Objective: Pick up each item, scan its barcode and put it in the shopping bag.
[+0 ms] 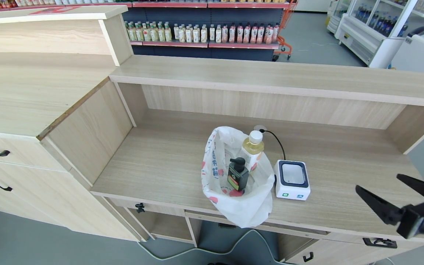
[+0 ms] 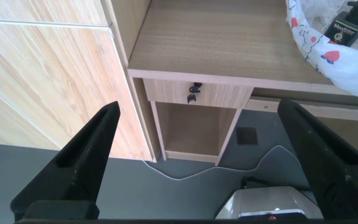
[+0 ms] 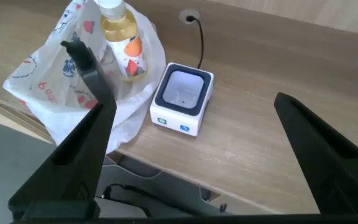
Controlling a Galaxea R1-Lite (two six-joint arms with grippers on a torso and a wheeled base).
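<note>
a light wooden desk (image 1: pixel 168 162) carries a white printed shopping bag (image 1: pixel 234 206), standing open at its front edge. the right gripper (image 1: pixel 378 182) hovers over the desk's right end, well apart from the bag, spread wide and empty. the left gripper (image 2: pixel 199 104) hangs low before the desk front, also wide open and empty. a white barcode scanner (image 1: pixel 292 179) sits just beside the bag. upright inside the bag stand a pale yellow drink bottle (image 1: pixel 252 147) and a smaller black pump bottle (image 1: pixel 237 175).
</note>
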